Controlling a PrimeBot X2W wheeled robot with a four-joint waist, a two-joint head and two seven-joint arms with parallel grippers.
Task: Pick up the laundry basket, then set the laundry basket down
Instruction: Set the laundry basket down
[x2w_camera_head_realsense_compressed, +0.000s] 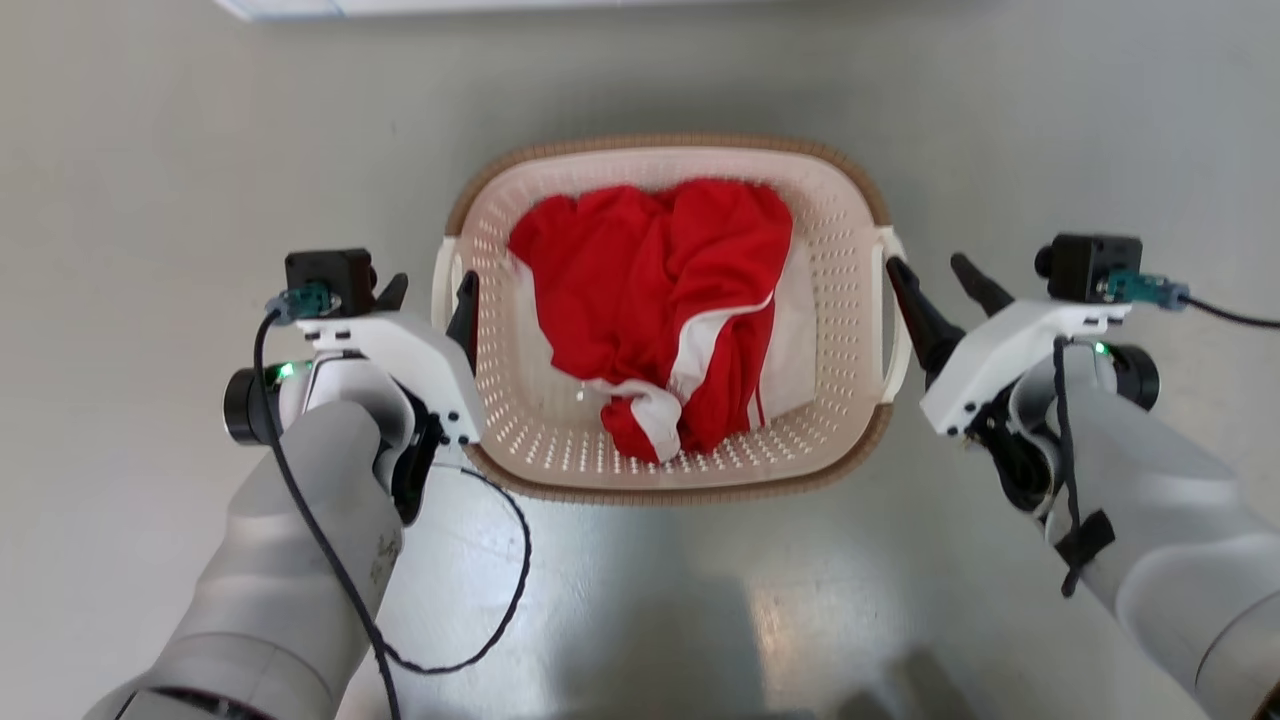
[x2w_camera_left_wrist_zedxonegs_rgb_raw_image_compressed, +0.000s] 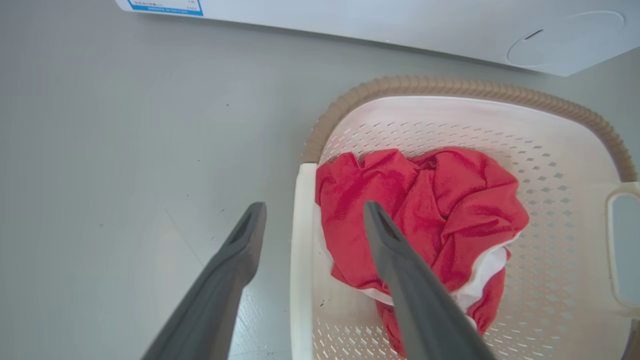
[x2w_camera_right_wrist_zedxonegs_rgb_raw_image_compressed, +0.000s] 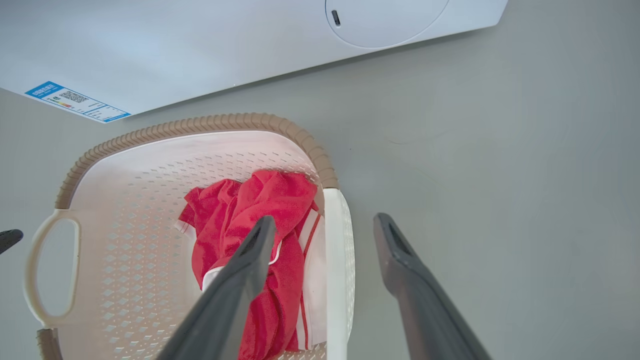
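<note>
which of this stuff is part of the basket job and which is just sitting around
Part of the job:
laundry basket
left pincer, open at the basket's side
right pincer, open at the opposite side

Just there:
red and white garment, inside the basket
white washing machine
blue label on the machine

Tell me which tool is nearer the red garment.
Left. The left tool straddles the left handle of the laundry basket, inner finger close to the red garment. The right tool straddles the right handle, bare basket wall between it and the garment.
</note>
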